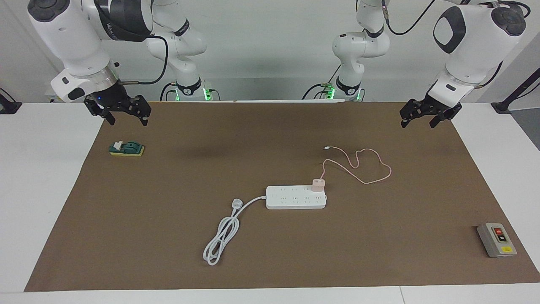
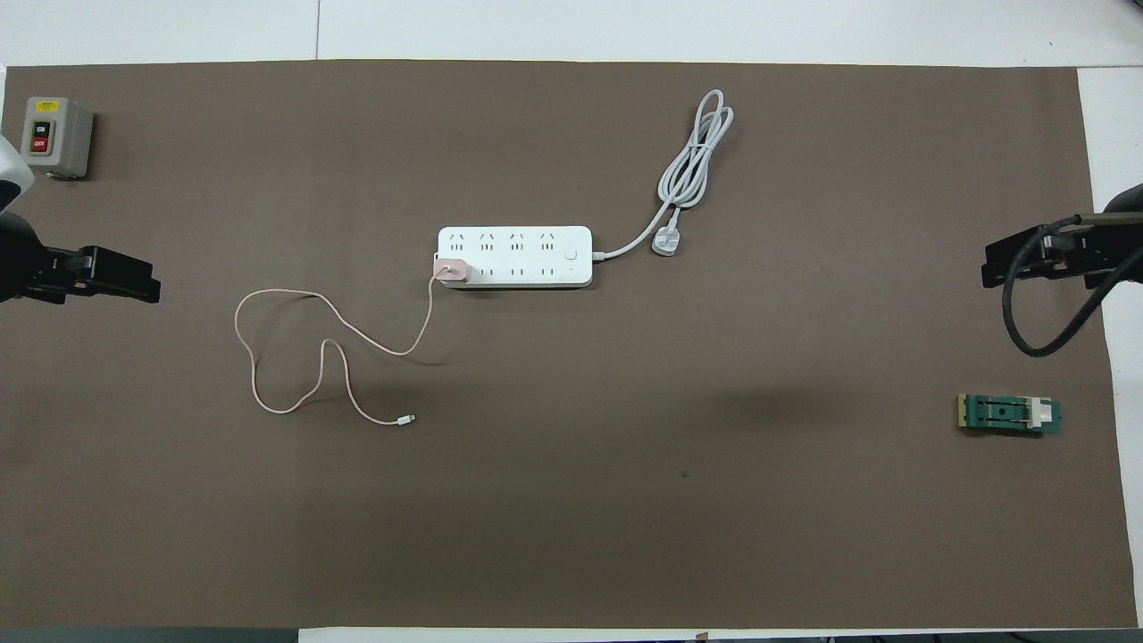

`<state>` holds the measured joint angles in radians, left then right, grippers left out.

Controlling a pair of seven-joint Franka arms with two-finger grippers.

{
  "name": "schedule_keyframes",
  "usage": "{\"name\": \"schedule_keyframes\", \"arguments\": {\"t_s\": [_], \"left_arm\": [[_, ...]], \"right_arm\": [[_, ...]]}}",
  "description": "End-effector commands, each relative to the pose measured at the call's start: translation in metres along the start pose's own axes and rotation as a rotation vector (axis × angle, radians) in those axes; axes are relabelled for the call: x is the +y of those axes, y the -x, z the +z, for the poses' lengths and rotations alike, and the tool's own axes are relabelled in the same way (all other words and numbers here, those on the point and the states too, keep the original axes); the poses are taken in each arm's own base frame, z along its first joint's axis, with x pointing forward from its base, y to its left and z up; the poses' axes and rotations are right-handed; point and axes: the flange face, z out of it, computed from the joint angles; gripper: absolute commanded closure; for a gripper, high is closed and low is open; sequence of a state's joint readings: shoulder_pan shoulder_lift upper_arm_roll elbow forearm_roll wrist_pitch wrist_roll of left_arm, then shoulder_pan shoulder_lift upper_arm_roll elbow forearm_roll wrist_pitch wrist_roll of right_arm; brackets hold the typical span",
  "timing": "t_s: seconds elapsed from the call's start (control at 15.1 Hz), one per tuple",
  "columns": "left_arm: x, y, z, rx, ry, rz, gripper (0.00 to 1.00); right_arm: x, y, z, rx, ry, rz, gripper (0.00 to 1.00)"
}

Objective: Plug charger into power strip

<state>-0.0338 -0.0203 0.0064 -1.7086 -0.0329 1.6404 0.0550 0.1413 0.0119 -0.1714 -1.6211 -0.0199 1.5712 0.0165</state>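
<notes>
The white power strip (image 1: pixel 291 197) lies flat mid-table; it also shows in the overhead view (image 2: pixel 527 256). The pale pink charger (image 1: pixel 318 184) stands in a socket at the strip's end toward the left arm, also seen from overhead (image 2: pixel 451 270). Its thin pink cable (image 1: pixel 373 169) loops on the mat nearer the robots and ends in a small connector (image 2: pixel 406 419). My left gripper (image 1: pixel 417 125) hangs open and empty above the mat's edge at the left arm's end. My right gripper (image 1: pixel 128 122) hangs open and empty above the right arm's end.
The strip's thick white cord (image 1: pixel 221 238) lies coiled farther from the robots, its plug (image 1: pixel 237 204) beside the strip. A green and yellow block (image 1: pixel 126 148) sits on the mat at the right arm's end. A grey button box (image 1: pixel 497 240) sits at the mat's corner, left arm's end.
</notes>
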Motion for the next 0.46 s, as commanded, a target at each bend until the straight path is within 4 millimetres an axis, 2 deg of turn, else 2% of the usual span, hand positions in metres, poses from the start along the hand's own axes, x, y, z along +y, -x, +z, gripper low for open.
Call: {"name": "schedule_keyframes", "arguments": {"t_s": [0.0, 0.4], "left_arm": [[0.0002, 0.0084, -0.0034, -0.002, 0.014, 0.001, 0.0], [-0.0026, 0.0081, -0.0044, 0.003, 0.011, 0.005, 0.0]], "right_arm": [[0.0024, 0.0043, -0.0028, -0.005, -0.021, -0.011, 0.0], [0.0023, 0.0038, -0.002, -0.006, -0.02, -0.011, 0.0]]}}
